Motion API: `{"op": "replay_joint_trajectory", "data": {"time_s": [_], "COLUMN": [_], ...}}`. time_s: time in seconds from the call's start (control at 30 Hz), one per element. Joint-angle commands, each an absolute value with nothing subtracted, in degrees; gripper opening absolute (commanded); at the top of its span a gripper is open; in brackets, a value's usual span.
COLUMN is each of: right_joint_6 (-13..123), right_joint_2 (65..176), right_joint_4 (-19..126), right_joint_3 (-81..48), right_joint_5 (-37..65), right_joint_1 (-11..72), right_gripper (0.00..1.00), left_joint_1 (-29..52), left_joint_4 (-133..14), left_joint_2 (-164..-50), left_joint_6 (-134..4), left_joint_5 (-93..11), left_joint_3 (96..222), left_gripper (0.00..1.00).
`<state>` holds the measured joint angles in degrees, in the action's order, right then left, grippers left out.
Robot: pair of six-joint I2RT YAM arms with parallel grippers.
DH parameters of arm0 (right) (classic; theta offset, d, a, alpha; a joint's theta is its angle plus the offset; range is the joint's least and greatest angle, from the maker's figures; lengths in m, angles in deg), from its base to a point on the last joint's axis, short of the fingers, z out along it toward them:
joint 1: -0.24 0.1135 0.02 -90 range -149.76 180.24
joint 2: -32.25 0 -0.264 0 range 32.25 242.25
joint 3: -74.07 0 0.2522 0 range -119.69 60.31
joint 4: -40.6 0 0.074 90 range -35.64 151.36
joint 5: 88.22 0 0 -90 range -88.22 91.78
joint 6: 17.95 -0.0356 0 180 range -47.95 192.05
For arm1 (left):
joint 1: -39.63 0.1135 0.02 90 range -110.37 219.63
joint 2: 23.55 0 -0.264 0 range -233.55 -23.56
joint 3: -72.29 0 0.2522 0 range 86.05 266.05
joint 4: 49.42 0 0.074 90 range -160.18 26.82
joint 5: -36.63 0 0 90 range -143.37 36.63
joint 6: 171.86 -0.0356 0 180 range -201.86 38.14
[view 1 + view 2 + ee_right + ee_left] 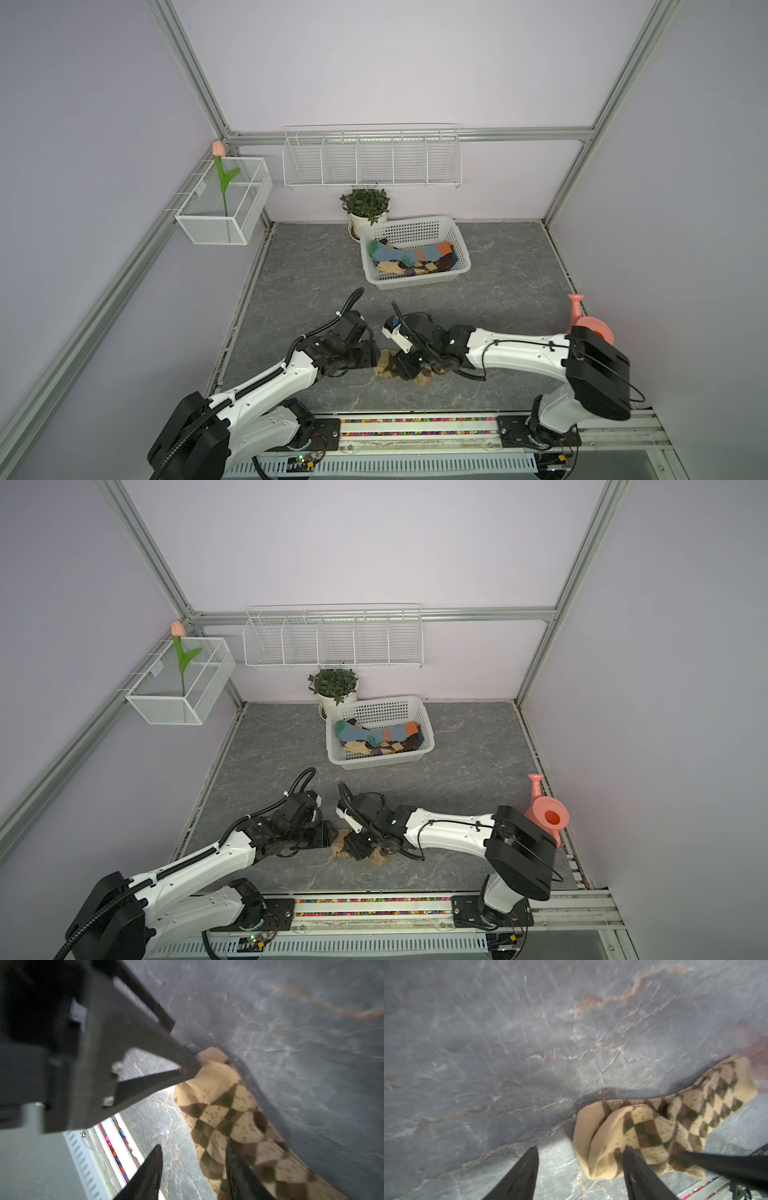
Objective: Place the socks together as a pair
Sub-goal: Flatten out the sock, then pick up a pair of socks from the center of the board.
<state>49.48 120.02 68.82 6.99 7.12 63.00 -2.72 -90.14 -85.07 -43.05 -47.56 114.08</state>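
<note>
In both top views the stereo head hangs high over the 6 o'clock edge of the desk point(498, 291) point(457, 779). It tilts down toward the back wall point(374, 83) at 12 o'clock, far enough to take in the whole cell. The pair share nearly everything, shifted slightly sideways. The left wrist camera rides just behind the left end effector point(581, 1148), close over the desk, looking out along its fingers point(525, 1172). The right wrist camera sits likewise behind the right end effector point(193, 1145). Both wrist views share the tan argyle socks point(654, 1126) point(228, 1118) near 6 o'clock and the front rail point(699, 1188) point(116, 1147).
</note>
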Motion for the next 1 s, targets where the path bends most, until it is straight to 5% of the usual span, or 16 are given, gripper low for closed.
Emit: {"op": "replay_joint_trajectory", "data": {"time_s": [0.0,0.27,0.43,0.7,0.97], "right_joint_6": [48.81,48.67,49.65,48.47,46.39], "right_joint_2": [114.20,102.84,100.48,106.78,107.24], "right_joint_4": [72.46,78.49,80.40,80.84,81.43], "right_joint_3": [9.58,18.69,23.35,26.46,28.34], "right_joint_5": [3.54,4.96,7.01,8.36,7.39], "right_joint_1": [59.45,43.03,32.48,30.73,33.62], "right_gripper": [0.53,0.56,0.57,0.60,0.51], "left_joint_1": [-3.42,-6.30,-7.71,-7.74,-8.08], "left_joint_4": [-87.68,-82.96,-82.60,-82.52,-79.76], "left_joint_2": [-85.94,-89.71,-91.32,-90.39,-92.97], "left_joint_6": [-41.29,-39.98,-39.74,-39.76,-40.22], "left_joint_5": [-46.82,-46.40,-46.51,-46.69,-46.34], "left_joint_3": [112.98,111.95,112.17,111.89,111.80], "left_gripper": [0.66,0.60,0.41,0.12,0.00]}}
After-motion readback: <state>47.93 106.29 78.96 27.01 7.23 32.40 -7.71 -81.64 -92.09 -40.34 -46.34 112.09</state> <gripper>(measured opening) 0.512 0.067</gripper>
